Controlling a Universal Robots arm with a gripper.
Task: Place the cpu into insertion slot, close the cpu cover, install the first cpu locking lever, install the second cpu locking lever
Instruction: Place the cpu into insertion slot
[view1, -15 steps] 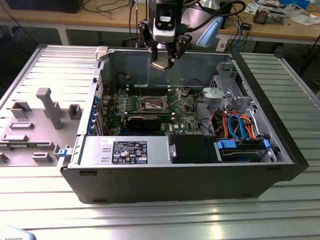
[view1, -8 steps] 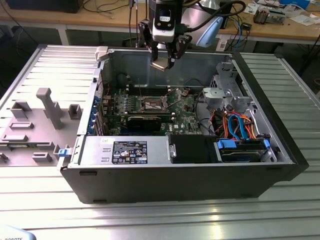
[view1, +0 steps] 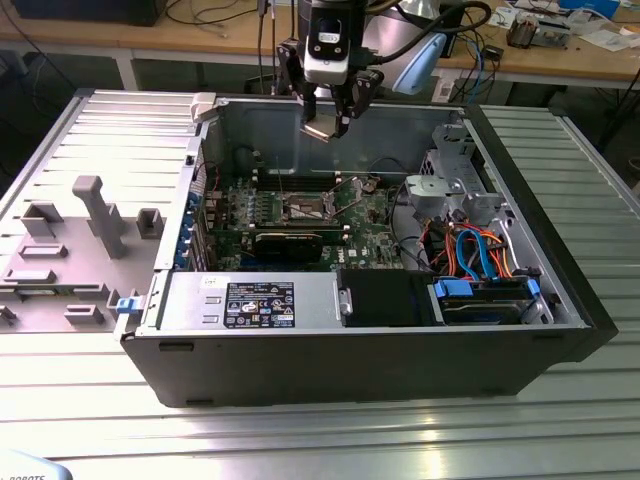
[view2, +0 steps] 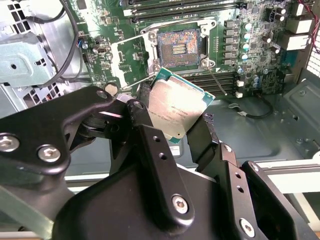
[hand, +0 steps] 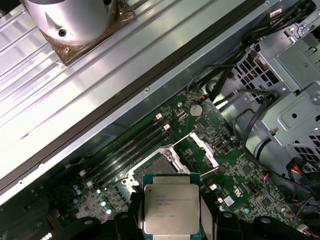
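While the gripper (view1: 330, 125) hung above the insertion slot (view2: 178, 47), its black fingers clamped opposite edges of the cpu (view2: 175, 107), a flat square chip with a dull grey metal top. The thin silvery cpu cover (view2: 127, 60) stood swung open beside that dark, metal-rimmed slot.
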